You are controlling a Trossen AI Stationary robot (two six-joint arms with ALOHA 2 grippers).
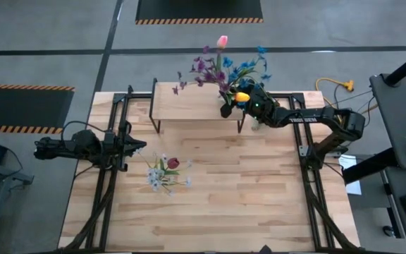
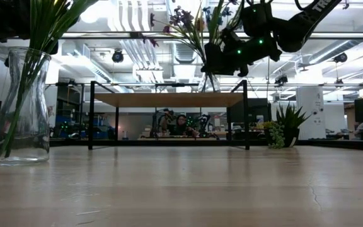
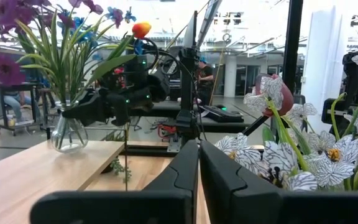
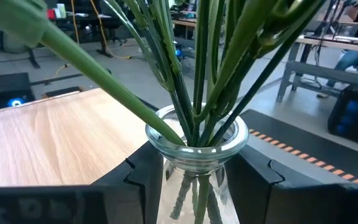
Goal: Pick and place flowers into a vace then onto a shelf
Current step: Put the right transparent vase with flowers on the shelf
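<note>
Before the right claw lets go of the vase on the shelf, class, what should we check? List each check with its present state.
1. Vase sits between the right claw's fingers: ok.
2. Vase stands over the shelf: ok.
3. Vase base rests flat on the board: cannot tell.
4. Flowers stand upright in the vase: ok.
5. Left claw is shut and waits well away from the shelf: ok.
6. Second vase of flowers stands away from the shelf: ok.

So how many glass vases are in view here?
2. One vase stands on the shelf, between the right gripper's fingers; the second vase stands on the table, holding flowers.
</note>
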